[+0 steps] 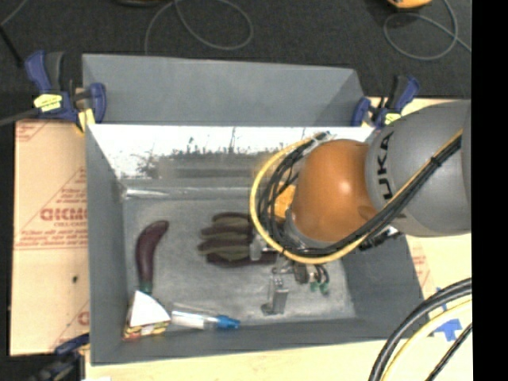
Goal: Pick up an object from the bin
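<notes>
**A:** Where is the one camera sitting?

**B:** It is hanging above the grey metal bin (214, 94) and looking down into it. It is leaning in somewhat from one side, so the far wall is showing its inner face.

**A:** Which way is it facing?

**B:** Downward. The bin's near rim is running along the bottom of the picture and the far wall is lying toward the top. The big rounded grey robot arm (425, 165), with its orange dome-shaped cover (337, 189), is entering from the right.

**A:** How near is it standing?

**B:** Near enough that the bin is taking up most of the picture, with a black surface (278, 22) showing beyond the far wall.
</notes>
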`<state>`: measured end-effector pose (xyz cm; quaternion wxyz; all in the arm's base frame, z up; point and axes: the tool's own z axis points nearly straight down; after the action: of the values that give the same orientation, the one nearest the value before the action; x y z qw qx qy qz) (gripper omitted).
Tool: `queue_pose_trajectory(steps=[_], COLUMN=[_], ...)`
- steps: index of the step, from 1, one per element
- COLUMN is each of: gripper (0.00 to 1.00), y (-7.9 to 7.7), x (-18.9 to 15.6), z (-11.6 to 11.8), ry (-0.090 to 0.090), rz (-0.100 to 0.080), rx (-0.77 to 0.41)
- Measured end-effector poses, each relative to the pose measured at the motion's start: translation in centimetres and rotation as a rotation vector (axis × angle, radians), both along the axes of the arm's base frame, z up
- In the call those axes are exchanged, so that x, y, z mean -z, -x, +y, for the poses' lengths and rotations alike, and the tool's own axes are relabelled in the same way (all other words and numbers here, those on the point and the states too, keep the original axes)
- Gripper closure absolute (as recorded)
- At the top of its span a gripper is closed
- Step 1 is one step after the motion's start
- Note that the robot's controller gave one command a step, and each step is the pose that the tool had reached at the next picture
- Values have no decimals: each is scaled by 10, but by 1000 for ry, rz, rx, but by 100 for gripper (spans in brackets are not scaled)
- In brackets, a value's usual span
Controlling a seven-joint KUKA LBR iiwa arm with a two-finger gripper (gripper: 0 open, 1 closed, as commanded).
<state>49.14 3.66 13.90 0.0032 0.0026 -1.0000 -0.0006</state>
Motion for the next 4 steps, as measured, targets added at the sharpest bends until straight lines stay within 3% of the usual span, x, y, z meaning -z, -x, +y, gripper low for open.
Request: queue_pose_trajectory(steps=[1,2,3,4], gripper=[0,0,0,0], y=[-2,-6,-45,-71], x=[-4,-4,5,-1], z=[0,2,19,36], ry=[-1,0,0,-1], rz=[-8,-5,-11,-8], rx=[1,1,-12,25])
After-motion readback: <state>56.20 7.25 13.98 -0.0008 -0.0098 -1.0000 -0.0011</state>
